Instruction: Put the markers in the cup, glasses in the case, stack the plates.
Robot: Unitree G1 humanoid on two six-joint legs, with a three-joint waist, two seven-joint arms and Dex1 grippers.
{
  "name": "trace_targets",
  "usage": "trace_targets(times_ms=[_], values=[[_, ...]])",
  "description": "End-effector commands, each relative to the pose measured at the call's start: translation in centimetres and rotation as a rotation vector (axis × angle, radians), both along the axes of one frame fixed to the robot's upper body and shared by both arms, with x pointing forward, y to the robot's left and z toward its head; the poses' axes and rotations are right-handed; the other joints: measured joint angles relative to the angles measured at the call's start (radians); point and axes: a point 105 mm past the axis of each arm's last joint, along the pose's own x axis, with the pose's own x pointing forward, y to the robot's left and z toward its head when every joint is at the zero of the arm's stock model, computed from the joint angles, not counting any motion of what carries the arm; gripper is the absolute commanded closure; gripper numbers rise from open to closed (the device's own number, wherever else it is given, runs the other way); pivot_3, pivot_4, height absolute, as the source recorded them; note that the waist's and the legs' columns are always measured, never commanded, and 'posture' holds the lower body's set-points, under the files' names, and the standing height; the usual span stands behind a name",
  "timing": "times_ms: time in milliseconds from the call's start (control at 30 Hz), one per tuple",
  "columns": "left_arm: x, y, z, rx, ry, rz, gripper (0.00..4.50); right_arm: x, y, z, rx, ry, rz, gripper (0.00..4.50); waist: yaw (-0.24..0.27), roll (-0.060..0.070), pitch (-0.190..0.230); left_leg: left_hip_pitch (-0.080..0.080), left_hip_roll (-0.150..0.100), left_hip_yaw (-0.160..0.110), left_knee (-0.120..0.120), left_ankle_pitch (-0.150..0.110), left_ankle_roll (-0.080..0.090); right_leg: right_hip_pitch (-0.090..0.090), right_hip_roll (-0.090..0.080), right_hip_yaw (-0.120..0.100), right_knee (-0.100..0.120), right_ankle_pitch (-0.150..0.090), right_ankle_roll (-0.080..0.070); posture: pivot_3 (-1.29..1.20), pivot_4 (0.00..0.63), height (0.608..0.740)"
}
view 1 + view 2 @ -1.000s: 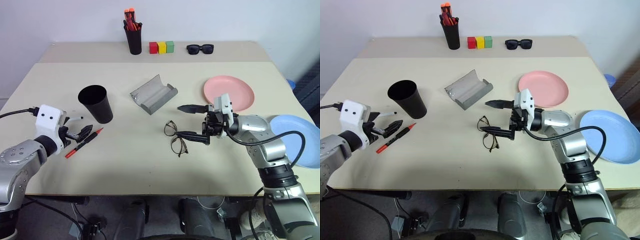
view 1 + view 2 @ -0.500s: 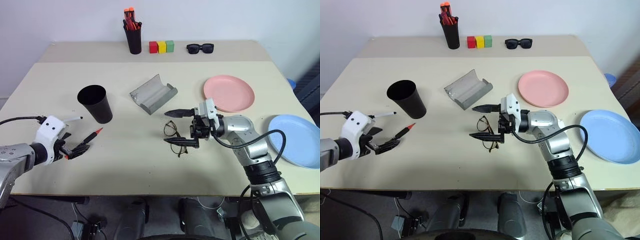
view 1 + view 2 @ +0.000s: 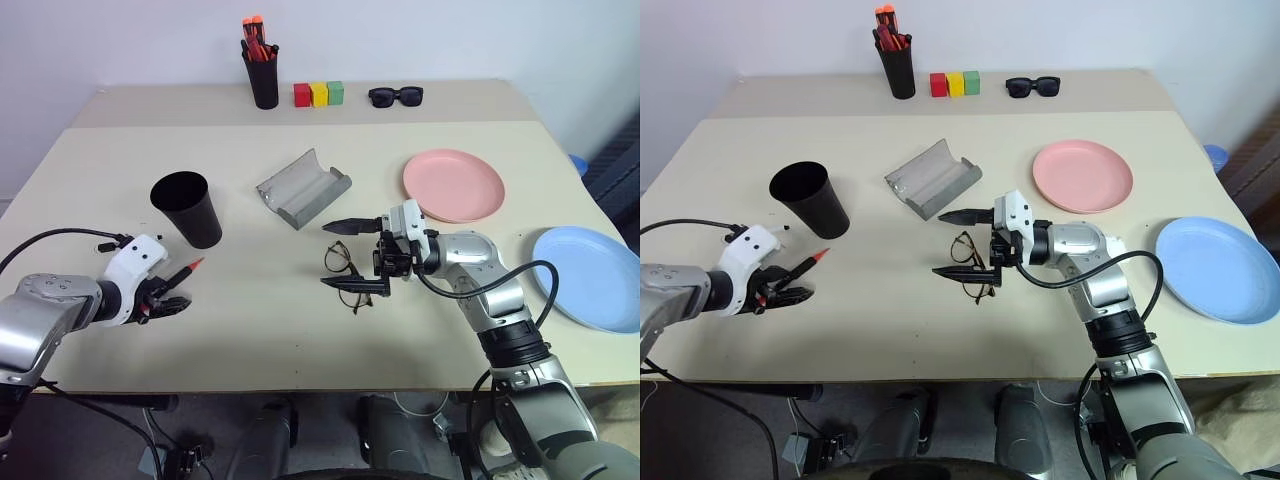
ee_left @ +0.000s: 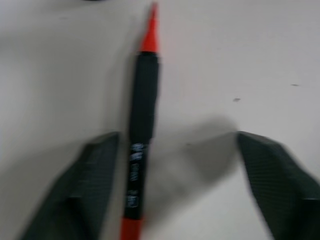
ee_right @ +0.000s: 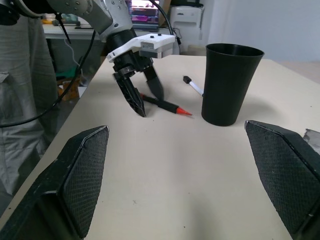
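Left claw point(image 3: 168, 298) is down on the smooth beige bench point(image 3: 250, 330), fingers spread either side of the slim black-and-red marker point(image 4: 141, 125), not clamped. Right claw point(image 3: 350, 254) gapes wide over the thin wire-framed glasses point(image 3: 346, 272). The tapered matte cup point(image 3: 186, 208) stands just beyond the marker.

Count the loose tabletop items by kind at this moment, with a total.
Plates: 2, pink, blue
Markers: 2, black-and-red, white
Eyewear: 2, glasses, sunglasses
Black containers: 2, cup, pen holder
Case: 1
Coloured blocks: 3
Total: 12
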Motion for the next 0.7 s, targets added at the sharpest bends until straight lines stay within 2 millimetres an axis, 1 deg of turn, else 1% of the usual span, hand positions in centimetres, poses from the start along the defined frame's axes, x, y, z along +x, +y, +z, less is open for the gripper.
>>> trace_targets(times_ms=[33,100,133,200,300,367,467,567,633,700], values=[[0.1,1.0,-0.3,0.06,0.028,0.046,3.34,-0.2,0.1,0.7,0.029,-0.04,0.003,0.05,0.0,0.0,0.0,0.0,0.0,0.0,0.0,0.0,-0.001,0.0,0.0,0.0,0.001,0.0,0.0,0.0,0.15,0.74],[0.2,0.7,0.1,0.046,0.023,0.041,4.18,-0.2,0.1,0.7,0.033,-0.039,0.0,0.05,0.0,0.0,0.0,0.001,0.0,0.0,0.0,0.001,-0.002,0.0,0.0,0.0,0.001,0.0,0.0,0.0,0.15,0.74],[0.2,0.5,0.4,0.04,0.012,0.032,4.43,-0.2,0.1,0.7,0.034,-0.038,-0.002,0.05,-0.001,0.0,0.0,0.001,0.0,0.0,0.0,0.001,-0.002,0.0,0.0,0.0,0.001,0.0,0.0,0.0,0.15,0.74],[0.2,0.0,1.1,0.016,-0.009,0.008,4.43,-0.2,0.1,0.6,0.035,-0.035,-0.005,0.05,-0.001,0.0,0.0,0.001,0.0,0.0,0.0,0.001,-0.002,0.0,0.0,0.0,0.001,0.0,0.0,0.0,0.15,0.74],[-0.3,-3.0,3.6,-0.095,-0.156,-0.166,4.43,-0.2,0.0,0.4,0.036,-0.033,-0.01,0.05,-0.001,0.0,0.0,0.0,0.0,0.0,-0.001,0.001,-0.002,-0.001,0.0,0.001,0.001,0.0,0.0,0.0,0.15,0.74],[0.4,-4.1,6.3,-0.115,-0.438,-0.214,4.43,-0.2,-0.1,0.4,0.04,-0.03,-0.016,0.05,0.003,0.0,0.0,-0.001,0.0,0.0,-0.001,0.001,-0.002,-0.002,-0.001,0.001,-0.001,0.0,0.0,0.0,0.15,0.74],[0.8,-5.0,8.6,-0.187,-0.652,-0.194,4.43,0.1,-0.1,0.6,0.052,-0.032,-0.03,0.05,0.009,-0.001,0.0,-0.002,0.0,0.0,-0.001,0.002,-0.003,-0.001,-0.001,0.001,-0.002,0.001,-0.001,0.0,0.15,0.74],[1.9,-5.1,10.8,-0.25,-0.8,-0.098,4.43,0.2,0.1,0.7,0.062,-0.03,-0.032,0.05,0.009,-0.001,0.0,-0.002,0.0,0.0,0.001,0.002,-0.003,0.0,-0.001,0.001,-0.001,0.001,-0.001,0.0,0.15,0.74],[2.9,-4.3,12.6,-0.285,-0.918,0.008,4.43,0.4,0.1,0.7,0.069,-0.031,-0.042,0.05,0.008,-0.001,0.0,-0.002,0.0,0.0,0.001,0.002,-0.003,0.0,0.0,0.001,-0.001,0.002,0.001,0.0,0.15,0.74],[3.8,-3.3,13.6,-0.333,-0.97,0.102,4.43,0.9,0.2,0.9,0.085,-0.033,-0.064,0.05,0.007,-0.002,0.0,-0.002,0.0,0.0,0.002,0.002,-0.003,0.0,0.0,0.001,-0.001,0.003,0.001,0.0,0.15,0.74]])
